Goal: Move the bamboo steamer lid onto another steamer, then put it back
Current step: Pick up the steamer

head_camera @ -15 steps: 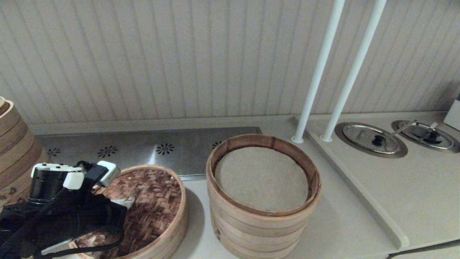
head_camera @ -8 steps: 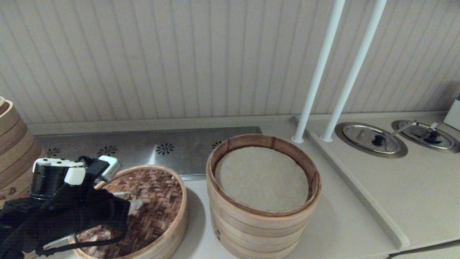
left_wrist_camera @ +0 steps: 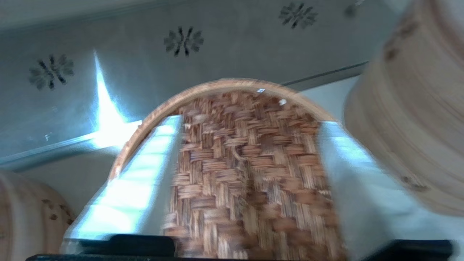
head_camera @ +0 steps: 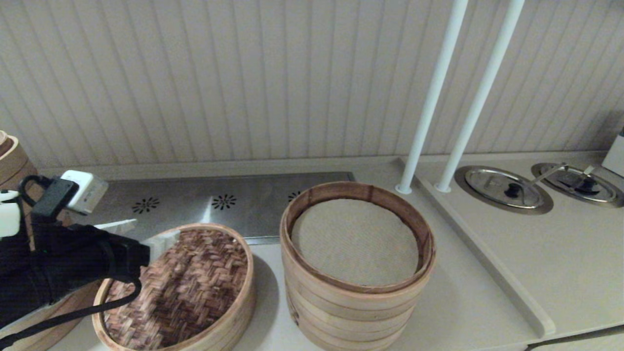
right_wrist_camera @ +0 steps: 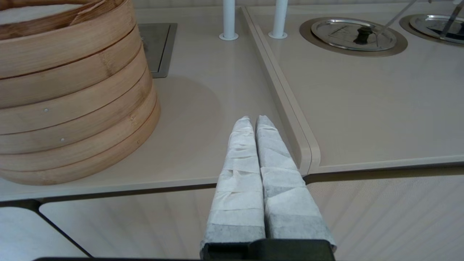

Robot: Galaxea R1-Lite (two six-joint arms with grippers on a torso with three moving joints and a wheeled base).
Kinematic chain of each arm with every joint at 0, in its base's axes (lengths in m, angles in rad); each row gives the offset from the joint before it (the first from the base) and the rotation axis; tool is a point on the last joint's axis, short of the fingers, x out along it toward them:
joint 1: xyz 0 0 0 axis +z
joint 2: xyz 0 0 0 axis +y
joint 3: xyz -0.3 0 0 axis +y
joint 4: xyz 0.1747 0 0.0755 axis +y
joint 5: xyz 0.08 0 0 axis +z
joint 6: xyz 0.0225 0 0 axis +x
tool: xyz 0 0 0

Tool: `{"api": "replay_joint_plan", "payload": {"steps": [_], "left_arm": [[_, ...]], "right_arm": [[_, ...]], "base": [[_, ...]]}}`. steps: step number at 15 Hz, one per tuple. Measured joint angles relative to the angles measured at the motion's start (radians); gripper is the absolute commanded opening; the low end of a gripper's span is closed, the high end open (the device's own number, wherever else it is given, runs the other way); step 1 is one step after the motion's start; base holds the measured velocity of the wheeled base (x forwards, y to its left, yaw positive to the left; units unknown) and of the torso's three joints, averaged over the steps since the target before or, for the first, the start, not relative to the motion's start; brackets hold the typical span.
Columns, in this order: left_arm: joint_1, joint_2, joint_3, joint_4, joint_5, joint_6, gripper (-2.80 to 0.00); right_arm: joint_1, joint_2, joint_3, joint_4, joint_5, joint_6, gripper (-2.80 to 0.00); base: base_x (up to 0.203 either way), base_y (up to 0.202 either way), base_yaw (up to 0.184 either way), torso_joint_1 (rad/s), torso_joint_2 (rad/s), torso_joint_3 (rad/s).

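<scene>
The bamboo steamer lid (head_camera: 185, 282), brown herringbone weave with a pale rim, lies flat at the front left of the counter. Bamboo bands show under its rim, so the low steamer (head_camera: 238, 319) sits beneath it with its cloth lining covered. My left gripper (head_camera: 144, 234) hovers open above the lid's far left edge, touching nothing. In the left wrist view the lid (left_wrist_camera: 250, 174) fills the wide gap between the two white fingers (left_wrist_camera: 145, 174), with the string loop (left_wrist_camera: 237, 154) near the middle. My right gripper (right_wrist_camera: 253, 119) rests shut and empty over the counter's front edge.
A tall multi-tier steamer stack (head_camera: 356, 302) lined with white cloth stands right of the lid. A big stack with cut-outs (head_camera: 14, 170) is at the far left. Behind are a perforated steel plate (head_camera: 219, 200) and two white poles (head_camera: 429, 107). Steel pot lids (head_camera: 504, 187) sit on the raised right counter.
My left gripper has lifted off the lid's top and drawn back up and to the left, fingers apart. The lid has stayed in place.
</scene>
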Motion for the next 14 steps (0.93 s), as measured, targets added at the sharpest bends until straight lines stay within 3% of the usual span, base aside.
{"api": "replay_joint_plan", "payload": {"steps": [8, 11, 14], "left_arm": [[0.015, -0.402, 0.012, 0.347, 0.000, -0.004, -2.80], [0.053, -0.576, 0.082, 0.464, 0.013, -0.025, -2.80], [0.110, -0.727, 0.191, 0.503, 0.032, -0.030, -2.80]], "right_arm": [[0.000, 0.000, 0.000, 0.000, 0.000, 0.000, -2.80], [0.000, 0.000, 0.000, 0.000, 0.000, 0.000, -2.80], [0.000, 0.000, 0.000, 0.000, 0.000, 0.000, -2.80]], "base": [[0.000, 0.000, 0.000, 0.000, 0.00, 0.000], [0.000, 0.000, 0.000, 0.000, 0.00, 0.000], [0.000, 0.000, 0.000, 0.000, 0.00, 0.000]]}}
